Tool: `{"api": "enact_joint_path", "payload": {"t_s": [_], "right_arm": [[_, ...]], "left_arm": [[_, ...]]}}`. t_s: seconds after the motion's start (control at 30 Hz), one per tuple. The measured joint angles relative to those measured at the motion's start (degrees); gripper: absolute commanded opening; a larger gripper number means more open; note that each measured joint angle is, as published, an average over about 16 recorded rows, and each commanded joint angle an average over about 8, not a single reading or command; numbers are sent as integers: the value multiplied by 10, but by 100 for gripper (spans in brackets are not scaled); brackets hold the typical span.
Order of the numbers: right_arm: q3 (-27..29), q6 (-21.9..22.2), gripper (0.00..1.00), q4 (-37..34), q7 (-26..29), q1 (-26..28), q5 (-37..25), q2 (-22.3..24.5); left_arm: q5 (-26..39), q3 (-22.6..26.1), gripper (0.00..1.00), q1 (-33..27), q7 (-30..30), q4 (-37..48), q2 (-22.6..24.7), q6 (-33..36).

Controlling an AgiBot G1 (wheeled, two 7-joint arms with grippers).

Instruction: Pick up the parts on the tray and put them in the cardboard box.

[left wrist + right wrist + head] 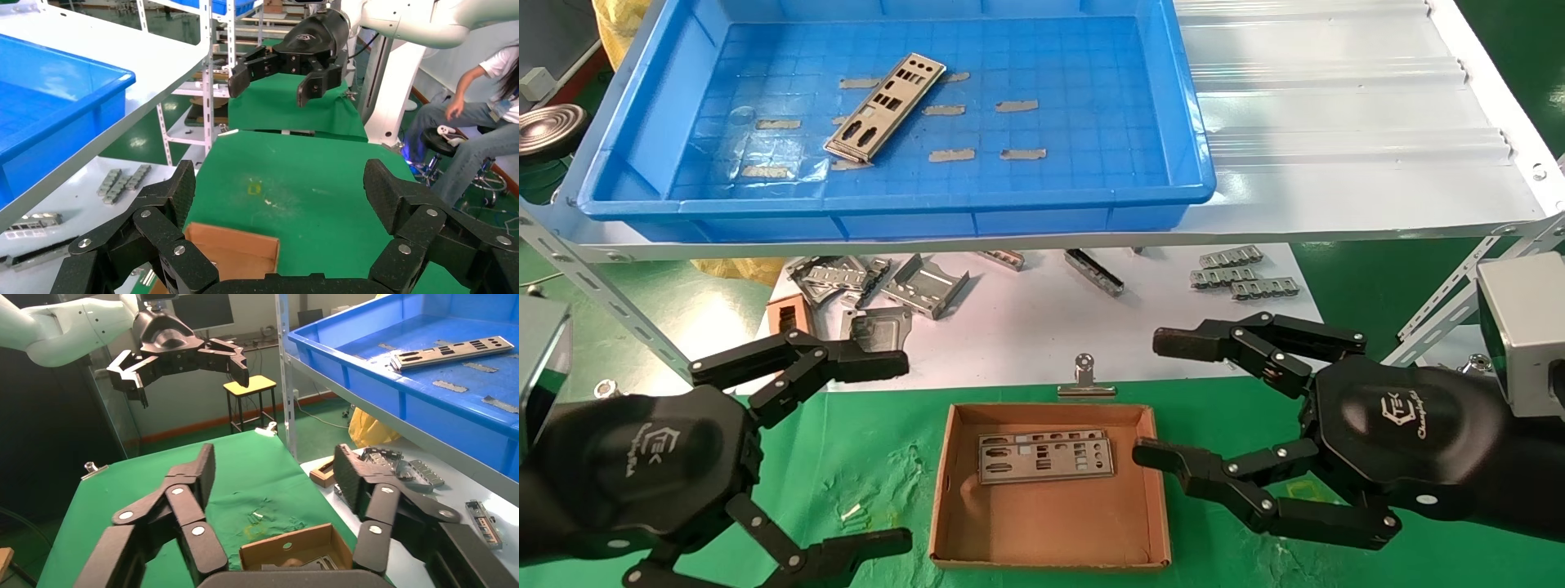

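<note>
Perforated metal plate [885, 107], gridded blue tray [1042, 208]

Shiny blue plastic for the tray [1189, 131], with a bumpy grid floor and dull grey tape strips [1017, 106] stuck on it. In the tray, one thin metal part [887, 104], silvery and smooth, full of small holes. Below the tray, plain brown cardboard box [1156, 482], matt and a bit rough, with two more flat silvery metal parts [1046, 457] inside. Under the box, soft green cloth [878, 465], matt, a little wrinkled. Between tray and box, white smooth sheet [1026, 327] with bent shiny metal brackets [923, 286]. Beside the box, black grippers, left gripper [891, 449] and right gripper [1152, 400], glossy plastic shells, matt rough-looking fingers [1181, 341] with small bright metal pins.
</note>
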Motion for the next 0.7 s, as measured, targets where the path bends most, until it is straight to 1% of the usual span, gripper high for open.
{"api": "enact_joint_path", "payload": {"t_s": [0.57,0.7], "right_arm": [[0,0,0,0,0,0,0,0],[0,0,0,0,0,0,0,0]], "left_arm": [[0,0,100,-1,0,0,0,0],[6,1,100,-12,-2,4,4,-6]]}}
